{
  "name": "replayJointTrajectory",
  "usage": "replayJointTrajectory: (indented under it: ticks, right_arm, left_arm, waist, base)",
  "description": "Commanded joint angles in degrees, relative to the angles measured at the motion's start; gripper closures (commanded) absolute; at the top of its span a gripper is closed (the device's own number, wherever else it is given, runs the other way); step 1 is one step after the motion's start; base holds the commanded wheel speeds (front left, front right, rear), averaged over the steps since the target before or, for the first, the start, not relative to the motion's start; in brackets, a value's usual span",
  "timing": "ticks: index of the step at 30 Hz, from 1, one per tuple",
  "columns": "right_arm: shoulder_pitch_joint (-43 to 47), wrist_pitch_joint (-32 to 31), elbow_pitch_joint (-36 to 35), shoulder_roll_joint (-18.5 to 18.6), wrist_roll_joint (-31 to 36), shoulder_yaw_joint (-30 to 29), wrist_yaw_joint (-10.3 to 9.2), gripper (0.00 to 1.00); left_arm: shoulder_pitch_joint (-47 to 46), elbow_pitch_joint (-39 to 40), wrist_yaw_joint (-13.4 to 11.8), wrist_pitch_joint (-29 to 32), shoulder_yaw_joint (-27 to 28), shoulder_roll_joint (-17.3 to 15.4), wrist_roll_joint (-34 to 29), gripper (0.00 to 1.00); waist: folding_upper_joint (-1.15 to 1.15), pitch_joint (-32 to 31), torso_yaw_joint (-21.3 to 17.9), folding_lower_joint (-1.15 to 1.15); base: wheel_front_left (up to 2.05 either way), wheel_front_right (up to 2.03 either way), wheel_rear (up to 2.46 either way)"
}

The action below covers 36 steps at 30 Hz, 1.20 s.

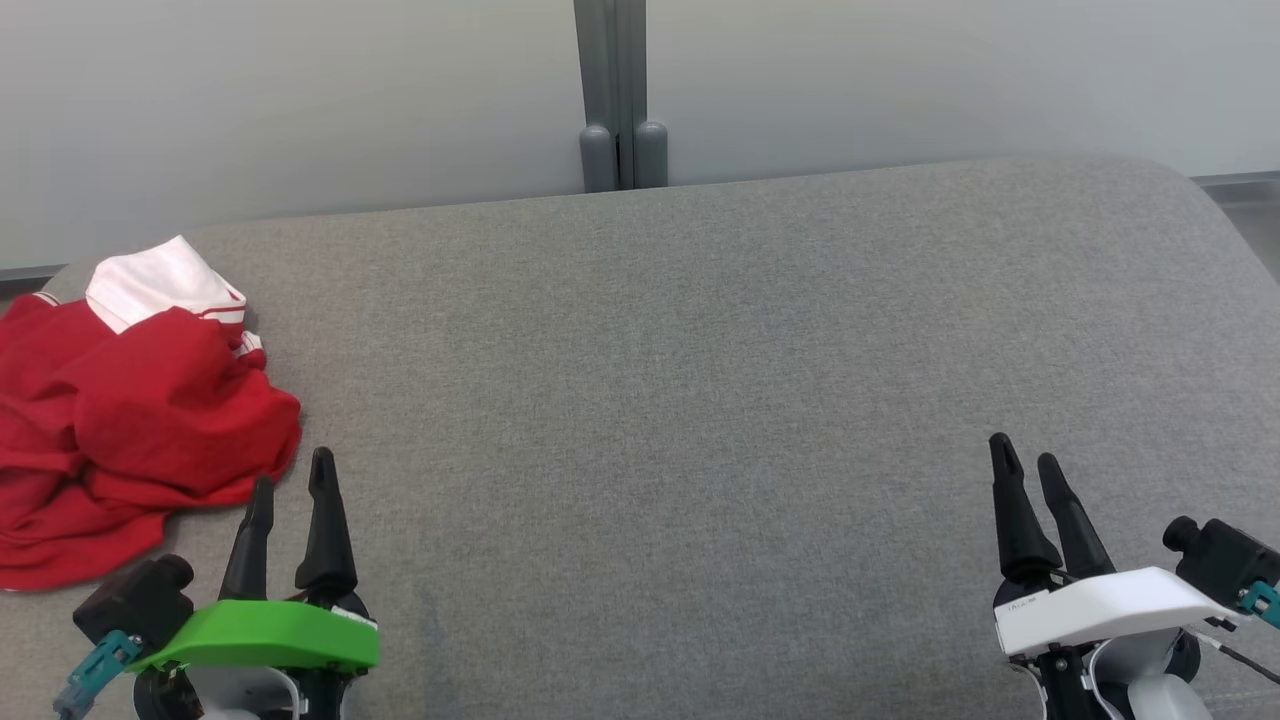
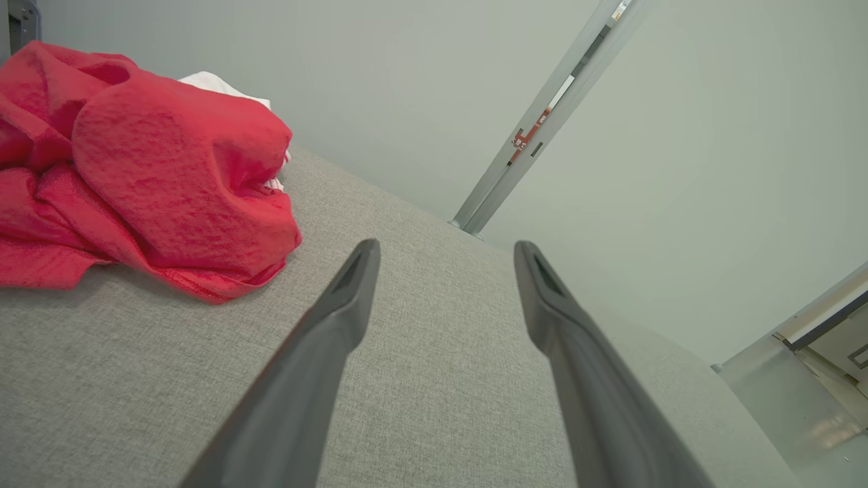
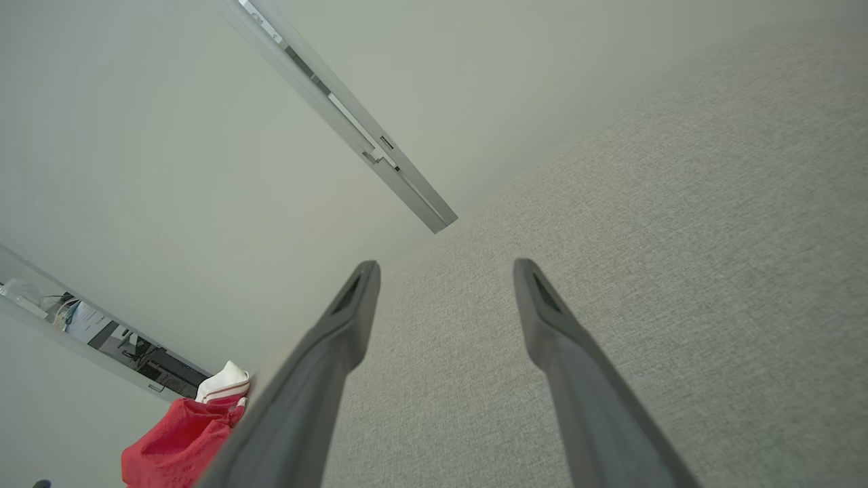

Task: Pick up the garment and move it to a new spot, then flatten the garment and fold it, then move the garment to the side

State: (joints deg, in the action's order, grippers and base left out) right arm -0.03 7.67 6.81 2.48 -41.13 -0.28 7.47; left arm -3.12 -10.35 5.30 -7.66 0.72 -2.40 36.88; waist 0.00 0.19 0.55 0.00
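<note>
While L fingers (image 1: 322, 510) & R fingers (image 1: 1010, 500) gape empty, garment (image 1: 130, 420) lies just beside L.

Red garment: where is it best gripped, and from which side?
Probably pinch the raised fold at the near right edge of the red garment, coming in from its right with the open left gripper. It lies crumpled, and that bulge rises off the cushion.

The garment (image 1: 130, 420) is lying on the padded surface (image 1: 700, 400), at its left end. The left gripper (image 1: 292, 470) is sitting just beside the garment's near right edge, fingers pointing away from the robot. The right gripper (image 1: 1023, 450) is sitting well apart, at the near right. Behind the surface a wall panel (image 1: 300, 100) is standing, with a post (image 1: 620, 100) rising at its middle.
</note>
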Motion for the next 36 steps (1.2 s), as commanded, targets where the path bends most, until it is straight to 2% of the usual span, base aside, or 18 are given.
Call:
replayJointTrajectory:
  ticks: [1, 16, 36]
  right_arm:
    - [0.3, 0.6, -0.6, 0.3, 1.9, 0.2, 0.02, 0.0]
    - [0.8, 2.7, -0.8, 0.4, 11.6, 0.8, 0.03, 0.0]
    - [1.8, 5.2, -0.9, 0.5, 22.4, 0.8, 0.03, 0.0]
  left_arm:
    - [-0.1, 0.3, 0.1, -0.6, -0.1, -0.4, -2.0, 0.0]
    - [-0.5, -1.4, -0.1, -2.7, -0.6, -0.7, -11.6, 0.0]
    - [-0.6, -3.6, -0.1, -5.1, -1.9, -1.9, -20.6, 0.0]
  waist:
    - [0.0, 0.0, 0.0, 0.0]
    - [0.0, -0.1, 0.5, 0.0]
    - [0.0, -0.4, 1.3, 0.0]
  base:
    - [0.0, 0.0, 0.0]
    - [0.0, 0.0, 0.0]
    - [0.0, 0.0, 0.0]
